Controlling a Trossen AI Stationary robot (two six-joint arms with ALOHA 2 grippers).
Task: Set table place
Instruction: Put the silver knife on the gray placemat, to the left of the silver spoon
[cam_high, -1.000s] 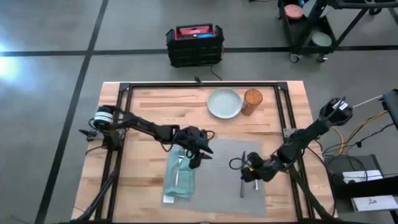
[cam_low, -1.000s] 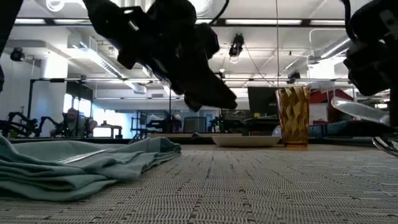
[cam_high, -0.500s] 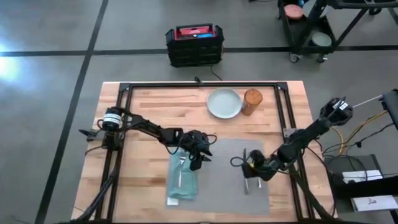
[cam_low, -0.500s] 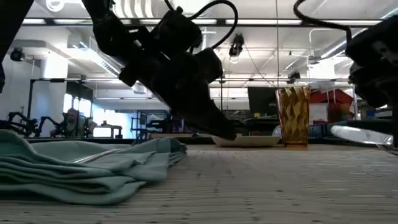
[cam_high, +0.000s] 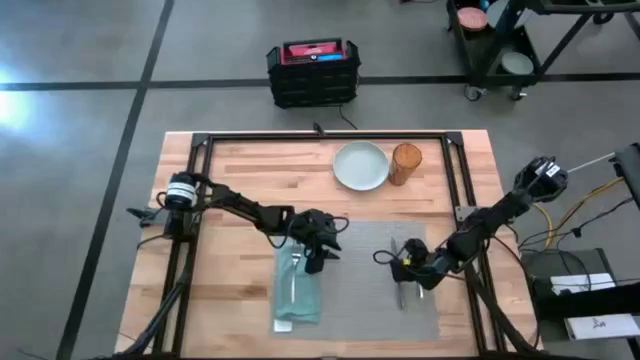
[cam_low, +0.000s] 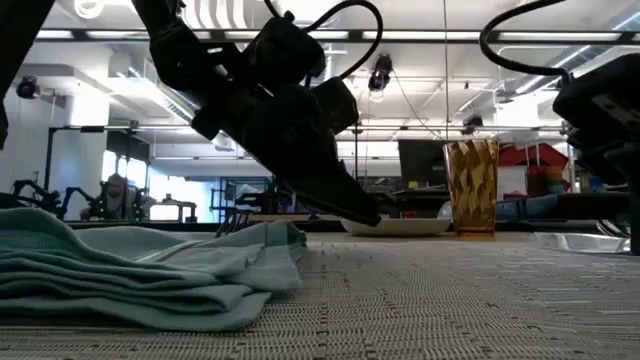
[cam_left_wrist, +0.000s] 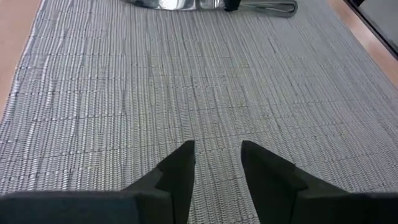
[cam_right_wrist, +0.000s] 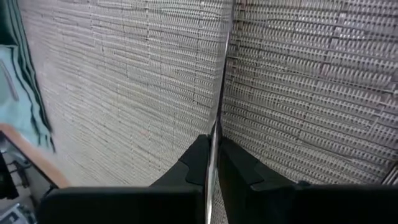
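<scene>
The grey woven placemat (cam_high: 360, 300) lies on the wooden table (cam_high: 240, 170) near its front edge. A folded teal napkin (cam_high: 298, 290) with a silver fork (cam_high: 293, 282) on top lies along the mat's left side. My left gripper (cam_high: 318, 252) hovers open and low over the mat (cam_left_wrist: 186, 81) by the napkin's far right corner. It holds nothing. My right gripper (cam_high: 405, 272) is shut on a silver knife (cam_high: 402, 292) over the mat's right half. The pale plate (cam_high: 361, 165) and amber glass (cam_high: 405, 163) stand at the far side. My right gripper pinches the knife near its middle (cam_right_wrist: 216, 127) between its two fingers, and the thin metal runs on ahead of them along the mat. The fingers come from above, slanting from the table's right. The knife lies low and about level, with one end (cam_low: 578, 240) on the placemat.
A black crate (cam_high: 313, 70) stands on the floor beyond the table. The black metal frame (cam_high: 320, 137) runs around the table top. Bare wood shows left of the napkin and between the mat and the plate.
My right gripper has come down and a little toward the table's right, bringing the knife from above the mat down onto it. My left gripper has sunk lower by the napkin, whose near edge has shifted slightly toward the right.
</scene>
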